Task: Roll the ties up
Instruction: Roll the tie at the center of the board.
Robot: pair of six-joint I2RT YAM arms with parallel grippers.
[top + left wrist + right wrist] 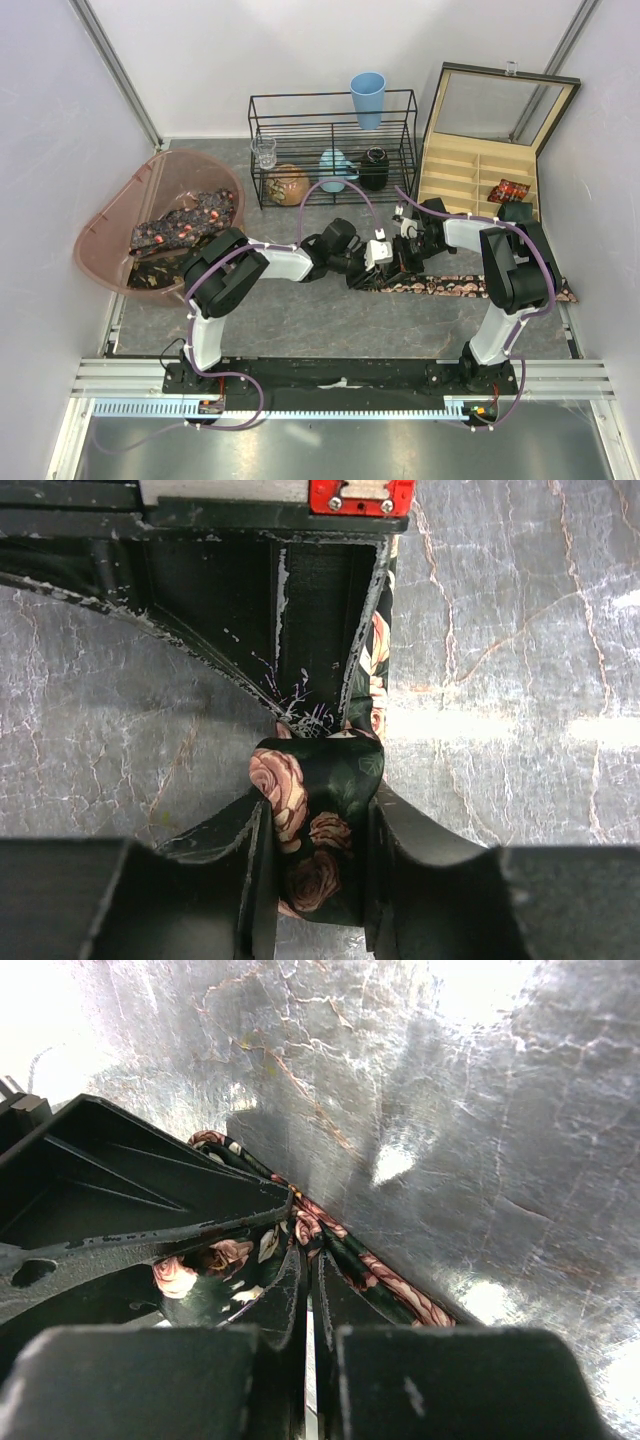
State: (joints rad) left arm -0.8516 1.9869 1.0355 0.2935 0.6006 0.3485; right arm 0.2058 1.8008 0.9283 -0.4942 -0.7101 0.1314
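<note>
One dark tie [470, 287] with pink roses lies flat along the table, running right from both grippers. My left gripper [362, 268] is part open around its coiled end, which sits between the jaws in the left wrist view [318, 855]. My right gripper [398, 260] meets it from the other side; in the right wrist view its fingers [305, 1260] are nearly closed, pinching the tie [390, 1282] right beside the coil. More ties [185, 222] lie heaped in the pink tub [100, 225] at the left. A small rolled tie [508, 190] sits in the wooden box [455, 170].
A black wire rack [330, 130] stands at the back with a blue cup [367, 98] on top and a glass and jars inside. The box's lid stands open at the back right. White walls close in both sides.
</note>
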